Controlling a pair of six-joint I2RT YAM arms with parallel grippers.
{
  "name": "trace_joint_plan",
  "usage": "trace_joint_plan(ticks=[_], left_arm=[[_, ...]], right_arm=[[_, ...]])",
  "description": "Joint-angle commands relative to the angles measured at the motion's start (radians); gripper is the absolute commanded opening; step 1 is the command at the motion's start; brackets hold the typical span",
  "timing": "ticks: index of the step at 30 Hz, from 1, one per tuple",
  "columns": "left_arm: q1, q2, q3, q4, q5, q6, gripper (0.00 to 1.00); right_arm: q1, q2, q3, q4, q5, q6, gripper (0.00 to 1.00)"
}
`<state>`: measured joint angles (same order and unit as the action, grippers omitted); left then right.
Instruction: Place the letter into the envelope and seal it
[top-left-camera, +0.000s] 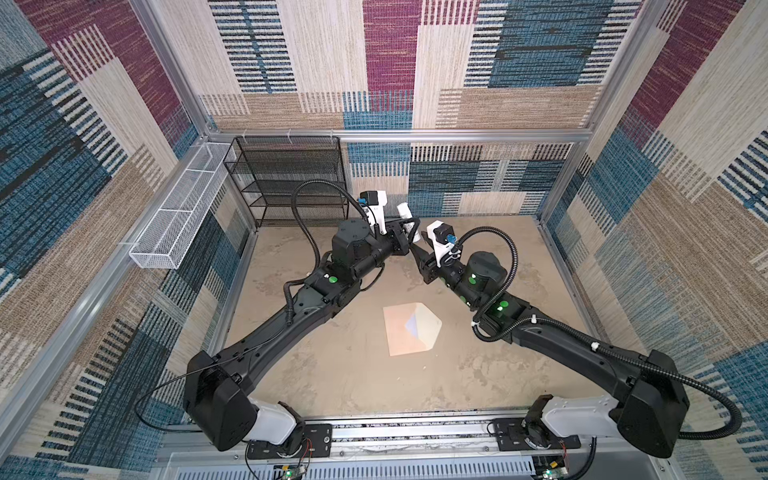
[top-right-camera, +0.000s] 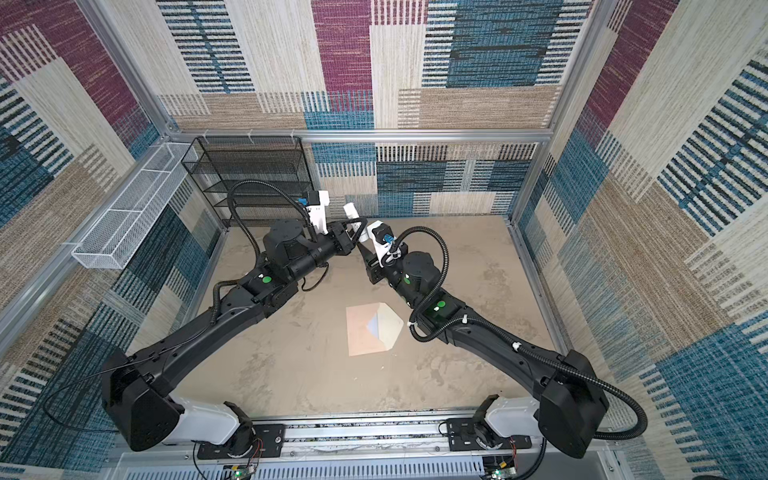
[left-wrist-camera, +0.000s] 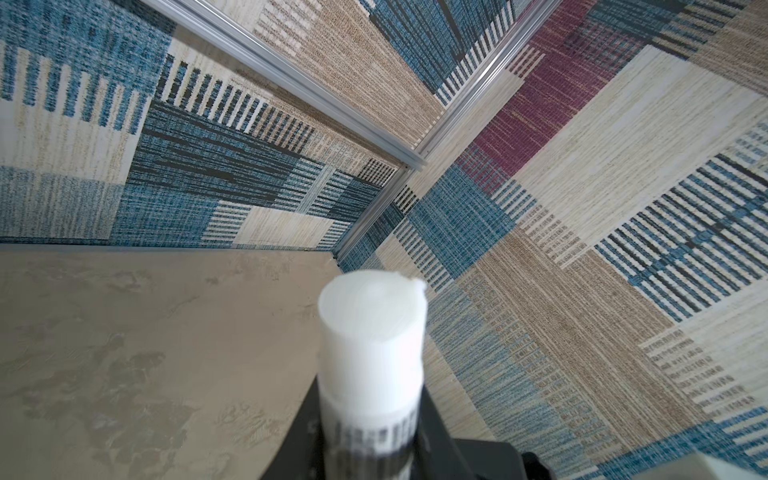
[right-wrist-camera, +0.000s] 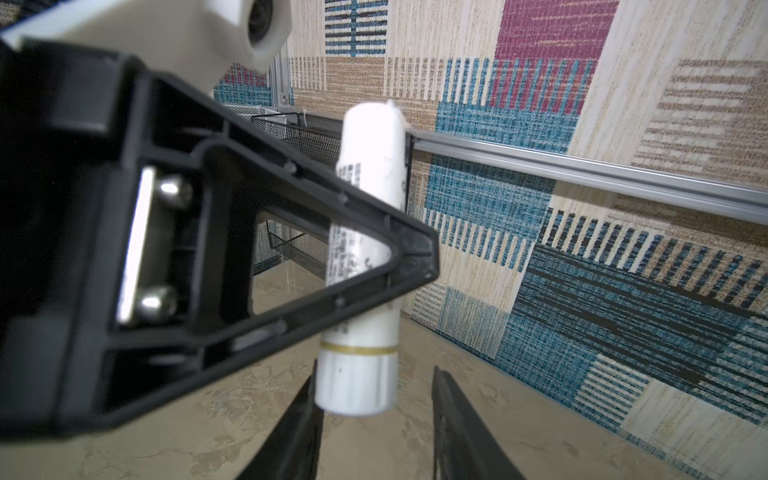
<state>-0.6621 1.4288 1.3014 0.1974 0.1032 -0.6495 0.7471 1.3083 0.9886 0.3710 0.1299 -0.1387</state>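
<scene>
**A:** Entry. Where is the paper?

**B:** One envelope (top-left-camera: 399, 332) lies flat on the surface (top-left-camera: 332, 382), between the two arms, with nothing touching it. Its pointed flap (top-left-camera: 430, 328) lies open toward the right arm. There is one letter (top-left-camera: 413, 326). Only a pale bluish wedge shows at the mouth, so I judge it already tucked in. Sealing is not yet done.

**A:** Claws?

**B:** Two. The left claw (left-wrist-camera: 370, 415) is clenched around one glue stick (left-wrist-camera: 372, 328), held in the air near the back wall, well apart from the envelope. The right claw (right-wrist-camera: 374, 382) is released. Its jaws stand either side of the stick's gold-banded end, one finger (right-wrist-camera: 301, 407) just beside it and the other clear. I cannot tell if there is contact.

**A:** Why up there?

**B:** Probably a two-arm job: one arm steadies the barrel while the other works the banded end. I cannot tell whether that end is a cap or a twist knob. The flap is probably left open so glue can reach it.

**A:** Anything else?

**B:** One black mesh shelf (top-left-camera: 286, 178) and one white wire basket (top-left-camera: 178, 216), both away from the work.
</scene>
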Motion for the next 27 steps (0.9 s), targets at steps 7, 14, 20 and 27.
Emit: trace_joint_plan(ticks=[7,14,20,27], left_arm=[[-0.001,0.000,0.006,-0.012,-0.020,0.035,0.00],[-0.001,0.006,0.006,-0.013,-0.005,0.029,0.00],[-0.001,0.018,0.001,-0.013,0.061,0.006,0.00],[0.019,0.002,-0.069,0.073,0.252,-0.033,0.00]], right_arm=[[0.003,0.025,0.043,0.020,-0.002,-0.018,0.33],[0.006,0.030,0.051,0.016,-0.008,-0.026,0.22],[0.007,0.015,0.062,0.000,-0.040,-0.033,0.15],[-0.016,-0.057,0.054,-0.026,-0.229,0.090,0.08]])
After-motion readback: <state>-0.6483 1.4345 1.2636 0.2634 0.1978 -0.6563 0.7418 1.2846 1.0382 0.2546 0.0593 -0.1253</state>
